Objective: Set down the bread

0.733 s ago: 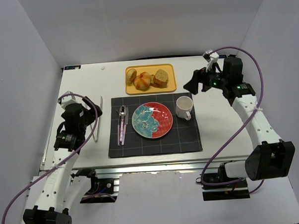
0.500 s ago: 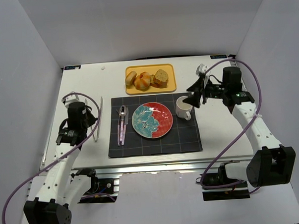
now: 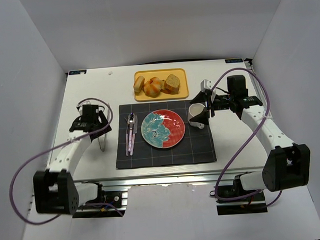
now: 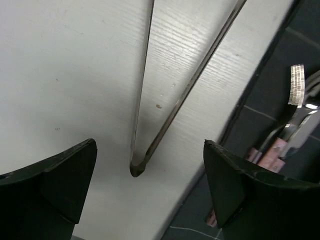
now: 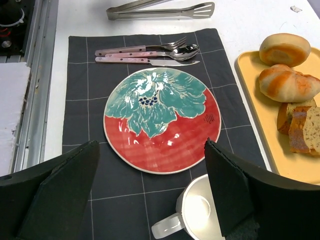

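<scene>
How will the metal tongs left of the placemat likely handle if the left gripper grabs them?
The tongs look like thin, smooth metal, so probably light but slippery. Their two arms splay from a joined end, so likely springy when squeezed. Lying flat on the table, they should slide, not roll.

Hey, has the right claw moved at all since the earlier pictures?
Yes. The right claw has swung left and toward the near edge in the top view, from bare table right of the yellow tray to over the white mug.

Overhead view spans the whole table (image 3: 95,85); left wrist peers closely at tongs (image 4: 136,167); right wrist shares the plate (image 5: 161,120) with overhead.
</scene>
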